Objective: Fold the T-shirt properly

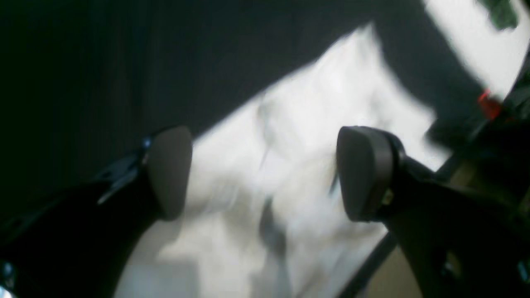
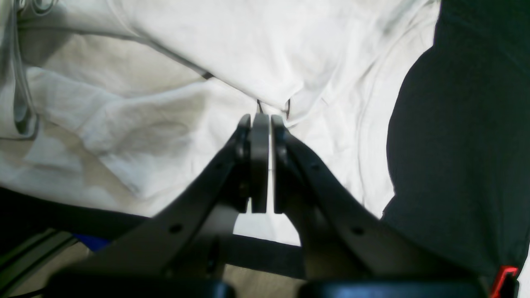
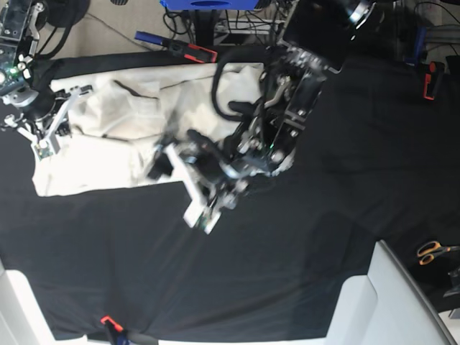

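Observation:
The cream T-shirt point(image 3: 108, 154) lies wrinkled across the back left of the black table cover point(image 3: 287, 251). My left gripper point(image 3: 180, 183) hangs over the shirt's near right edge. In the left wrist view the left gripper point(image 1: 265, 174) is open, with nothing between its pads, and the blurred T-shirt point(image 1: 314, 124) is below. My right gripper point(image 3: 43, 144) is at the shirt's left end. In the right wrist view the right gripper point(image 2: 261, 120) is shut, and a raised fold of the T-shirt point(image 2: 124, 124) runs to a point at its tips.
Orange-handled scissors point(image 3: 431, 251) lie at the table's right edge. Red clamps point(image 3: 429, 79) hold the cover at the back right, and another clamp point(image 3: 108, 321) at the front. A white surface point(image 3: 388, 302) borders the front right. Cables and blue gear point(image 3: 208, 3) sit behind the table.

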